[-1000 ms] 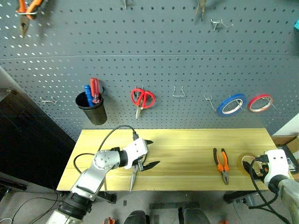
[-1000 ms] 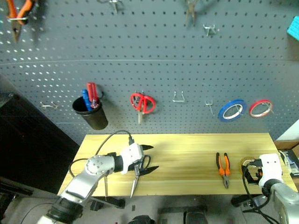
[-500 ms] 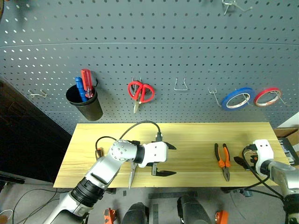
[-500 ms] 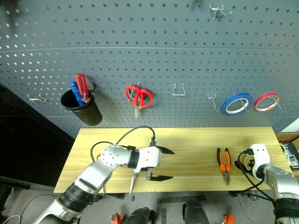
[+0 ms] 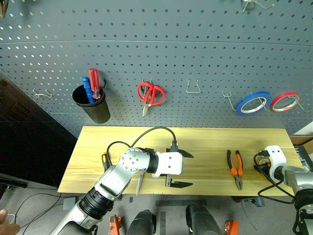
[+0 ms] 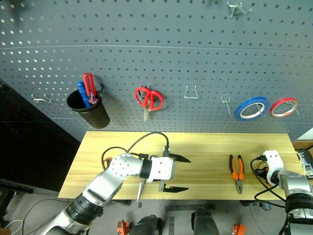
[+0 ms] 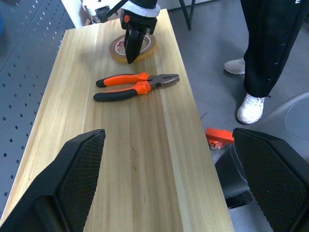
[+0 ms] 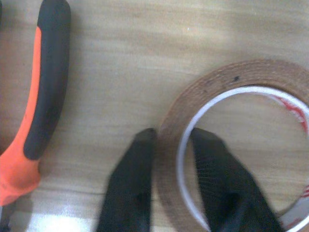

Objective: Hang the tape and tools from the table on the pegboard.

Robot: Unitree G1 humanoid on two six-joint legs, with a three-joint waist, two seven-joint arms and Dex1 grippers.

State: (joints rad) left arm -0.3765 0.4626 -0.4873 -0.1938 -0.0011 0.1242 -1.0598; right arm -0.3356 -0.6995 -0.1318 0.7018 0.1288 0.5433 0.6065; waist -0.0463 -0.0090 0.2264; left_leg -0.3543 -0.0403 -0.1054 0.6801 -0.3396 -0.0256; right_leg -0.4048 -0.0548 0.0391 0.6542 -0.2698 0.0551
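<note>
the tape [image 8: 231, 140] lies flat at the right end of the surface [image 5: 205, 142], just right of the pliers [image 5: 235, 168]. the right pincer [image 8: 169, 145] is clamped on its ring wall, one finger inside, one outside. this looks like the pick-up step; next it must lift the ring toward a free hook [image 5: 193, 88] on the pegboard [image 5: 171, 54]. the left pincer [image 5: 182, 169] hovers spread wide, empty, over bare table between the scissors [image 5: 139, 180] and the pliers.

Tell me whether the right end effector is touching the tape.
Touching. In the right wrist view the right end effector is shut on the tape, one finger outside its wall and the other inside the ring.
</note>
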